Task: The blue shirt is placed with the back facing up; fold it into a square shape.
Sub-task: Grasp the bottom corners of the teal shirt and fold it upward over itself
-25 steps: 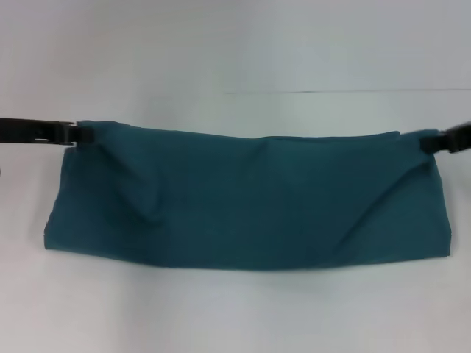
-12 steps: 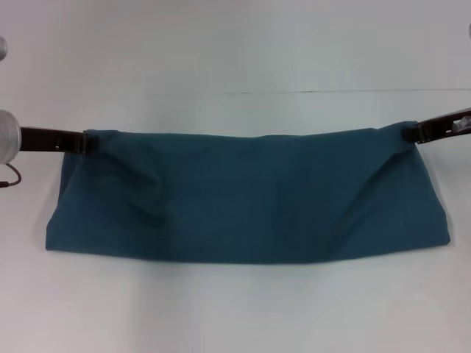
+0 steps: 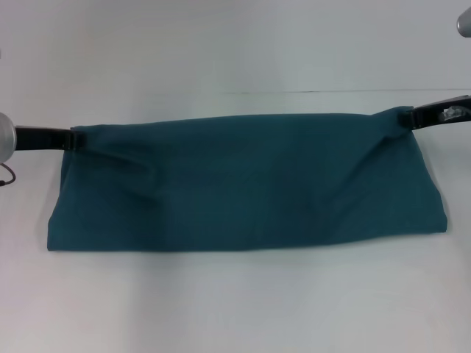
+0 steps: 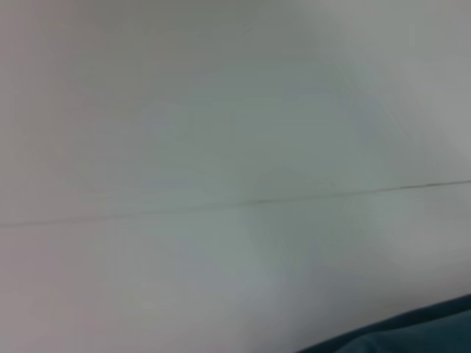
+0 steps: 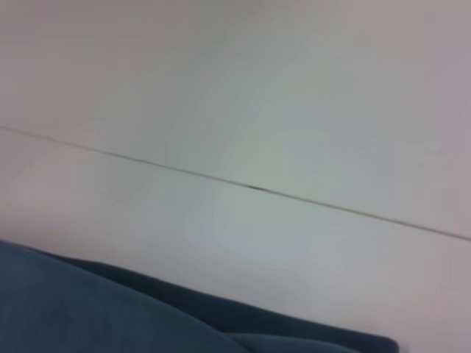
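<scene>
Left gripper (image 3: 73, 139), right gripper (image 3: 409, 118) fingers clamped on blue shirt (image 3: 250, 184) far corners.

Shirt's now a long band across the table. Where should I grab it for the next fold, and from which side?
Probably at the far corners of the blue shirt, where the left gripper and right gripper pinch it, each coming in from its own outer end. The band runs side to side, so end corners control its width.
</scene>
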Action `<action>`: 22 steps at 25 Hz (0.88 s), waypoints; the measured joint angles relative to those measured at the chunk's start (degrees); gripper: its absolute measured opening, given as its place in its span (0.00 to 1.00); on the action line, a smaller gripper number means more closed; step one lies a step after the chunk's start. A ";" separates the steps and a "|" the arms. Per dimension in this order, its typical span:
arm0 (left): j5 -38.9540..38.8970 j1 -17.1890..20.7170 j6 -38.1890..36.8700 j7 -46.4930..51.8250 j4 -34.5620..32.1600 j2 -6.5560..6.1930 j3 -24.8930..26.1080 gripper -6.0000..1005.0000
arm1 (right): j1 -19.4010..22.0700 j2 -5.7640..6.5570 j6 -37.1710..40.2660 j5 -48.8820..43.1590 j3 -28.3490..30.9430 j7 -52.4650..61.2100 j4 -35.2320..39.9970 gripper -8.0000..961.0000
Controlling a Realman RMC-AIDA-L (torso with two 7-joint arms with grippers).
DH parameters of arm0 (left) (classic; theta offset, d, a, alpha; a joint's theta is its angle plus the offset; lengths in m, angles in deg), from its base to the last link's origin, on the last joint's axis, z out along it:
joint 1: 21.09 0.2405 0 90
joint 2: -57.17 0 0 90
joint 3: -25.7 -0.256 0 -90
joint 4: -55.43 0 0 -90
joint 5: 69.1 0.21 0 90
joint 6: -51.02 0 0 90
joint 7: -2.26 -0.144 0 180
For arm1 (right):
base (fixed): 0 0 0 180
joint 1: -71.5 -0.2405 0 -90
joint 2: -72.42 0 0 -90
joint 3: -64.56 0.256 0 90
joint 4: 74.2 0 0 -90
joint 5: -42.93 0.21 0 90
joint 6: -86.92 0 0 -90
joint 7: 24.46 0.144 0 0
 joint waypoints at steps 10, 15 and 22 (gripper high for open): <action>0.62 -0.07 2.77 0.13 1.19 0.43 -0.06 0.05 | -0.13 -0.21 -4.26 -1.93 -5.61 3.94 -2.04 0.21; 1.09 -0.45 5.13 1.39 2.04 0.64 0.26 0.08 | -0.70 -0.25 -8.15 -2.82 -6.85 6.35 -4.21 0.21; 2.06 -1.06 7.77 2.88 4.09 -0.11 0.39 0.14 | -2.03 -0.25 -10.69 -3.03 -6.90 6.44 -6.33 0.22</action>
